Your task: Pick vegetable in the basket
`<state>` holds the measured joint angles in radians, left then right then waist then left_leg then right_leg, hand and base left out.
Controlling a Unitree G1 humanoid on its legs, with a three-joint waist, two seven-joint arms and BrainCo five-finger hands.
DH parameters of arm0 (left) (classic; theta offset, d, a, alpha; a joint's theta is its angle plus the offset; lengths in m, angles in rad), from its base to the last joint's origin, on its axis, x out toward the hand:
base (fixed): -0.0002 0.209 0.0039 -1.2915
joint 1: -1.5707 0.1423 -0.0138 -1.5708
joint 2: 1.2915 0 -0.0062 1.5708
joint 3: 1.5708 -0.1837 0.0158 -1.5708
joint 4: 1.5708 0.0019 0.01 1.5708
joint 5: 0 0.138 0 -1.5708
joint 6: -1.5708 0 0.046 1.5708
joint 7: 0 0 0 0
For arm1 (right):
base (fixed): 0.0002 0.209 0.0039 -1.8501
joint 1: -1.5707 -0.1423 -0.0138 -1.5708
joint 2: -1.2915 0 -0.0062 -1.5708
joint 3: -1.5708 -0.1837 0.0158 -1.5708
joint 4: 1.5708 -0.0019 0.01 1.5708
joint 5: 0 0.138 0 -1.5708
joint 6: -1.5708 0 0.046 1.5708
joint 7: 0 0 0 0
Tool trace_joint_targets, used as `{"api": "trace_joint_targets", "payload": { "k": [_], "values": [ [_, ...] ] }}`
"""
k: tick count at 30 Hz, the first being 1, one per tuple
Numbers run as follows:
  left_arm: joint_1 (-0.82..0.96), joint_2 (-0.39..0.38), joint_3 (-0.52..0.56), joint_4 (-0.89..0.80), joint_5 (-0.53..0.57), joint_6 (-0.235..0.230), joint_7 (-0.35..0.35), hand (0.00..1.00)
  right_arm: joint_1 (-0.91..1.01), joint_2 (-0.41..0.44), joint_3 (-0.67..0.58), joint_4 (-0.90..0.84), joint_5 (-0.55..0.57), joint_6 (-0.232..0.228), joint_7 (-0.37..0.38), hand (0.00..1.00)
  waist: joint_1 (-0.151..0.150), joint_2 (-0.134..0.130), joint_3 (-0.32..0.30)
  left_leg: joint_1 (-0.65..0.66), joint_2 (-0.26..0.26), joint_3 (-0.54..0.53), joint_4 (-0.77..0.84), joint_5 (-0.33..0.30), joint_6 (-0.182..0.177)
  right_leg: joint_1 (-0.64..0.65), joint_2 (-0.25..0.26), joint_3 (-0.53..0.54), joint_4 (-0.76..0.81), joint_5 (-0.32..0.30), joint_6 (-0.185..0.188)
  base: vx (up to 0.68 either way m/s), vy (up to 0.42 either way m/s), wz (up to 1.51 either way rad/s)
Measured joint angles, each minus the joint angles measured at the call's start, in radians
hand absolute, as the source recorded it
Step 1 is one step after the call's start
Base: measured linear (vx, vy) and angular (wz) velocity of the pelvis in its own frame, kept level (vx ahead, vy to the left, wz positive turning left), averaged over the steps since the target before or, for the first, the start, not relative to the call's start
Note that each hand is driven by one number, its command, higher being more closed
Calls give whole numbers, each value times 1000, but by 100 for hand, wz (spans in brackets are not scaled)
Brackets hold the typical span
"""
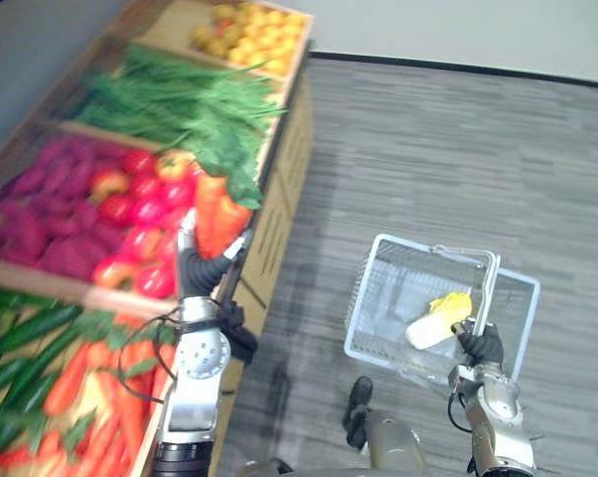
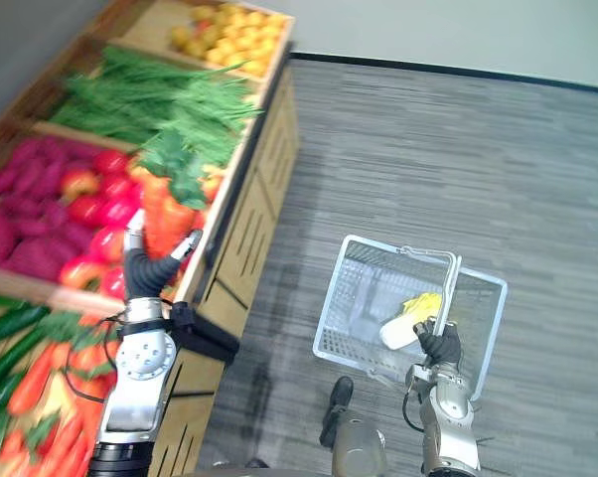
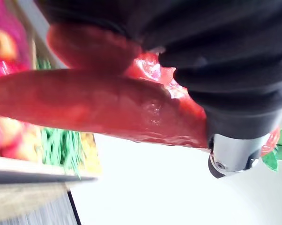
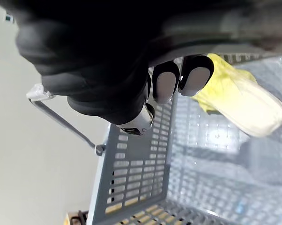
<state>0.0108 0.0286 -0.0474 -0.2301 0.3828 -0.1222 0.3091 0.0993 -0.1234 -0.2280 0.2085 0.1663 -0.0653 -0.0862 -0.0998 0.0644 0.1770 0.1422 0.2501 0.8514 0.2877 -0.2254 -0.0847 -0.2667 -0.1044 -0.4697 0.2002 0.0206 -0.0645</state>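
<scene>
Standing upright, the carrots [image 1: 220,219] are clasped by the left hand [image 1: 206,265]; the basket [image 1: 372,316], gripped by the right hand [image 1: 481,346], lies well apart, rightward.

Grey wood-grain floor [image 1: 428,169] runs to a pale wall [image 1: 458,25] edged by a dark skirting strip [image 1: 458,68]. A slatted wooden counter [image 1: 287,179] stands along the left.
</scene>
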Motion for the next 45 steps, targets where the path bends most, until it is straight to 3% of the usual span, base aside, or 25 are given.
{"api": "trace_joint_targets", "payload": {
  "k": [3, 4, 8, 10, 12, 13, 14, 15, 18, 21, 28, 39, 40, 45],
  "values": [
    [-48, -19, -106, 75, -41, -8, -21, 100, -11, -39, 44, -12, 1, 0, -2, 100, 2, 3, 0, -69, 160, -63, 412, 45, 55, 56, 43, 83, 18, -45, -23, 270, -130, -85],
    [-55, -20, -120, 90, -44, -11, -24, 100, -11, -42, 46, -14, 1, 0, -4, 100, 4, 3, 0, -83, 169, -89, 463, 39, 60, 76, 47, 98, 7, -46, -22, 283, -32, -75],
    [-36, -21, -146, 115, -90, -16, -26, 100, -14, -41, 77, -83, 11, 0, -21, 100, 12, 4, -2, -204, 94, -308, 510, -26, 57, 178, 52, 228, -63, -58, -18, 174, 61, -84],
    [-29, -21, -160, 130, -96, -16, -27, 100, -23, -44, 105, -101, 12, 0, -21, 100, 35, 5, -2, -280, 18, -426, 377, -33, 63, 196, 49, 312, -69, -63, -10, 132, 168, -115],
    [-30, -22, -175, 135, -96, -16, -27, 100, -26, -44, 131, -101, 20, 0, -20, 100, 37, 13, -6, -315, -33, -512, 256, -25, 50, 202, 47, 350, -71, -64, 3, 114, 205, -77],
    [-30, -26, -189, 144, -96, -17, -27, 100, -23, -57, 152, -102, 21, 0, -20, 100, 44, 25, -14, -315, -71, -573, 116, 22, 6, 203, 51, 372, -70, -57, 42, 104, 243, -93],
    [-31, -41, -203, 160, -95, -17, -27, 100, -17, -72, 173, -103, 22, 3, -16, 100, 50, 70, -34, -311, -73, -615, -2, 156, 9, 201, 81, 401, -74, -56, 76, 134, 302, -92],
    [-39, -44, -217, 184, -94, -16, -28, 100, -13, -55, 181, -98, 22, 11, -15, 100, 52, 68, -37, -291, -80, -598, -4, 151, 33, 217, 74, 421, -82, -55, 89, 159, 260, -66],
    [-64, -39, -264, 230, -91, -11, -40, 100, 10, -24, 215, -123, 23, 12, 5, 100, 44, 24, -40, -219, -158, -563, -154, 195, 63, 231, 11, 432, -127, -30, 130, 117, 156, -14],
    [-102, -34, -301, 277, -91, 0, -46, 100, 8, -13, 248, -123, 33, 22, 21, 100, 47, 12, -39, -176, -200, -543, -245, 229, 82, 241, -17, 444, -159, -18, 149, 87, 131, -5],
    [-119, -32, -393, 387, -98, 31, -47, 100, 3, 24, 347, -133, 58, 33, 29, 100, 44, 3, -40, -130, -215, -516, -307, 232, 81, 263, -22, 473, -204, -8, 156, 45, 33, -15],
    [-115, -38, -501, 534, -129, 53, -46, 100, -27, 48, 484, -136, 58, 46, -27, 100, 34, -43, -61, -96, -216, -514, -360, 250, 75, 281, -19, 470, -223, -8, 156, 3, -7, -2],
    [-115, -38, -502, 538, -135, 53, -45, 0, -27, 47, 487, -136, 60, 49, -27, 100, 35, -44, -62, -96, -216, -518, -361, 252, 75, 283, -20, 467, -223, -8, 156, -32, -19, 9],
    [-120, -37, -491, 612, -135, 55, -38, 0, -25, 23, 541, -136, 119, 54, -27, 100, 34, -49, -70, -96, -216, -533, -381, 272, 75, 282, -18, 453, -223, -8, 155, -39, -18, 10]
  ]
}}
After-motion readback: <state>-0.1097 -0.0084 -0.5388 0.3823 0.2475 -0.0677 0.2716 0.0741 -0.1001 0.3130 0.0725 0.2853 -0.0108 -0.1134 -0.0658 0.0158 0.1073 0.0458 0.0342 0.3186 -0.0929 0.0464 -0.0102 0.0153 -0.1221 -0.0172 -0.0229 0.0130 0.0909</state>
